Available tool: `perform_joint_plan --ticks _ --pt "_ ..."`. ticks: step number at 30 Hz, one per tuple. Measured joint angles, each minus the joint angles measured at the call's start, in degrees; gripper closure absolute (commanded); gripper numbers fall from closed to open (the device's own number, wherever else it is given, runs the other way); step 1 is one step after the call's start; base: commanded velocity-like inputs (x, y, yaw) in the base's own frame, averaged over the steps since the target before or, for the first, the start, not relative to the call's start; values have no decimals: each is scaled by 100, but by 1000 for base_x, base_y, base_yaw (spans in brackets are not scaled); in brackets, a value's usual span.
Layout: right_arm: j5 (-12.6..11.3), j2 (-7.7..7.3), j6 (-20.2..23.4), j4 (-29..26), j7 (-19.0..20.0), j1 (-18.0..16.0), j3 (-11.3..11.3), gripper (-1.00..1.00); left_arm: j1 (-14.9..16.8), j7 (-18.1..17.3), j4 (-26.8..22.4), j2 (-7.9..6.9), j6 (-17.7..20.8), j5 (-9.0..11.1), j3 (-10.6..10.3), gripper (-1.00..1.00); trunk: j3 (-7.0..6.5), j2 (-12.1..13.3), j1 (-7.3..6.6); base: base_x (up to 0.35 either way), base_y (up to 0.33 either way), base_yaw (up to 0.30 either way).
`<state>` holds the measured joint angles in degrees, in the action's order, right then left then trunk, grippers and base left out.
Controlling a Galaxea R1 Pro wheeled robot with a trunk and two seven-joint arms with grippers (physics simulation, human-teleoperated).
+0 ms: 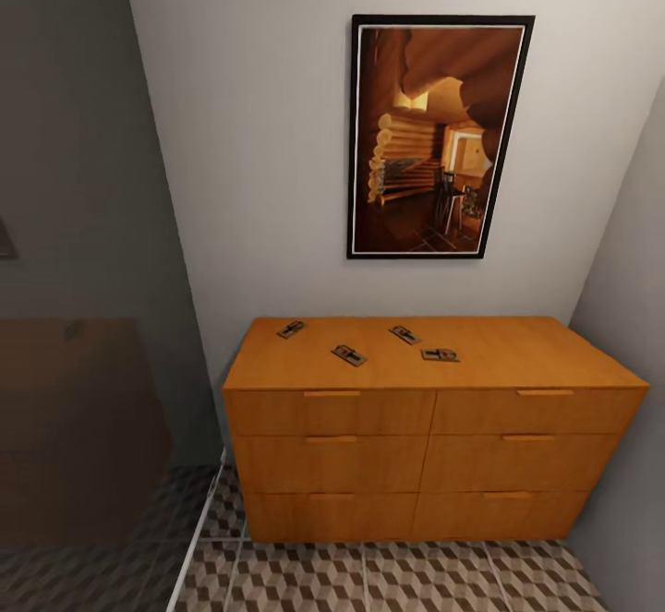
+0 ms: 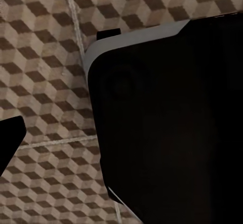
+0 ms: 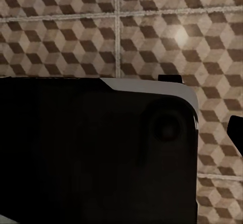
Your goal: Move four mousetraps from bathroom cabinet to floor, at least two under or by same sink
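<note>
Four small flat dark brown mousetraps with wire parts lie scattered on the flat top surface of the low orange-brown wooden cabinet with slot-handled drawers: one near the back left, one nearer the front, one behind the middle, one just right of it. A black-framed picture hangs on the wall above. The cube-patterned tiled bathroom floor lies before the cabinet. Both wrist views look down on that floor past dark robot bodywork; whether either arm's fingers are open or closed cannot be told.
</note>
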<state>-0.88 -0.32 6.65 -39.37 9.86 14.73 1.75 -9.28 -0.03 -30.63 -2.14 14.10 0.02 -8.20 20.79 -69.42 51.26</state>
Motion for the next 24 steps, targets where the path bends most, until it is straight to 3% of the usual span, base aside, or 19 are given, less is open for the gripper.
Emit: perform_joint_plan --ticks 24 --pt "0 3 3 1 6 0 -3 -100 0 18 0 7 -8 -11 1 -100 -431 963 -527 0 0 0"
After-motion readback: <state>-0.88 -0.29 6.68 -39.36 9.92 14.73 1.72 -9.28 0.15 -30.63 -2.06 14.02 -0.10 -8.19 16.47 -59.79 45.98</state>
